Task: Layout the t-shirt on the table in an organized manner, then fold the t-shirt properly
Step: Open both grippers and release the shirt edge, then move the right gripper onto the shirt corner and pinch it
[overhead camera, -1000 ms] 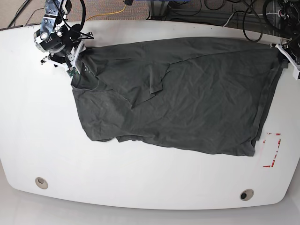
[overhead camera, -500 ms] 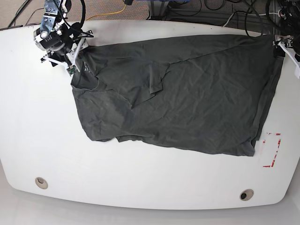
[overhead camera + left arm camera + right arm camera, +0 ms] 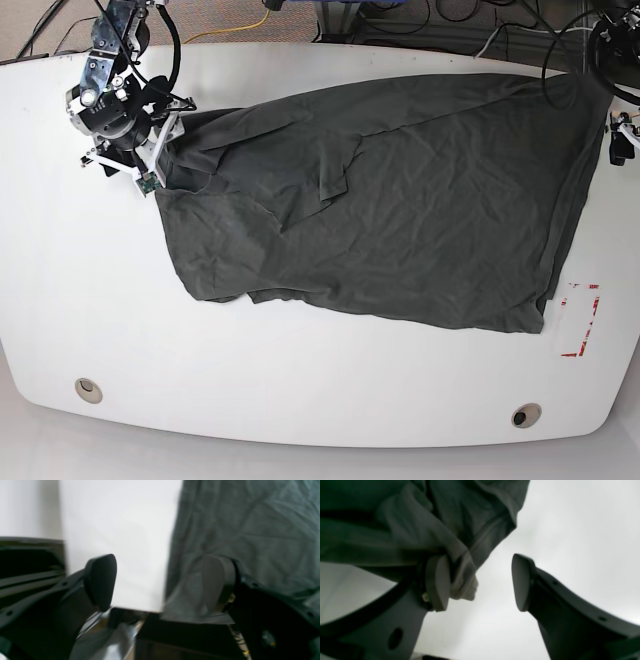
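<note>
Since a second ago the right hand (image 3: 140,150) has dropped a little toward the near side of the counter (image 3: 300,400), dragging the collar corner of the t-shirt (image 3: 400,200) with it, while the left hand (image 3: 618,140) has let go of the far hem corner and pulled off to the counter's edge. That left hand is mostly cut off by the frame in the base view. Its wrist view is blurred, but both pads (image 3: 100,580) stand wide apart, with white counter between them and the shirt's edge lying beside and partly behind the far pad. The right hand's fingers (image 3: 437,582) are also spread wide; a bunched fold of dark cloth is draped over and against one pad, nothing pinched between the two. The t-shirt lies spread across the middle and far half of the counter, wrinkled, one sleeve folded over onto the body. Red tape marks (image 3: 585,320) show just beyond its near right corner. No readable writing appears anywhere; the neck label is too small to make out.
</note>
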### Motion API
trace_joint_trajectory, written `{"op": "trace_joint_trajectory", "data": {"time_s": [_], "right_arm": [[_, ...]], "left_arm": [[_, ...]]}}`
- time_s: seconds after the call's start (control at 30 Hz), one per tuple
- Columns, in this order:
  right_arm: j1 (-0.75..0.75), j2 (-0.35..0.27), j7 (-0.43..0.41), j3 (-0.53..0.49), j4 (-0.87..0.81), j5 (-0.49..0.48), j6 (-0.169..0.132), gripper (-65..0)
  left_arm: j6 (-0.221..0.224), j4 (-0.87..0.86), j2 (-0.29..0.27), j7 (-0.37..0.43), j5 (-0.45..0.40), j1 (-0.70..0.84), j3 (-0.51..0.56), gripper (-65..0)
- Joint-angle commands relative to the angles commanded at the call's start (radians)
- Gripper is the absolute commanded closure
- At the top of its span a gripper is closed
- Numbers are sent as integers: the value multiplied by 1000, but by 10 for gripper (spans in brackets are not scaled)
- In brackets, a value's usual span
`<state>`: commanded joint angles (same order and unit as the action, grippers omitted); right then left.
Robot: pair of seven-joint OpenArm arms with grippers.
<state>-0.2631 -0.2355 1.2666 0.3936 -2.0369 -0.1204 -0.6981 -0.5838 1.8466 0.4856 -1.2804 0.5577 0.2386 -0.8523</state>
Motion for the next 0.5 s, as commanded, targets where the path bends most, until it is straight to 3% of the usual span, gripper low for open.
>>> {"op": "trace_joint_trajectory", "data": {"time_s": [0.3,0.5], "right_arm": [[-55,-8,20,0,0,-5,0,-369],[-58,23,-78,2,2,3,0,-369]], "left_arm": [[0,0,0,2,-2,-15,0,-500],[0,-2,-6,6,0,-21,5,-500]]}}
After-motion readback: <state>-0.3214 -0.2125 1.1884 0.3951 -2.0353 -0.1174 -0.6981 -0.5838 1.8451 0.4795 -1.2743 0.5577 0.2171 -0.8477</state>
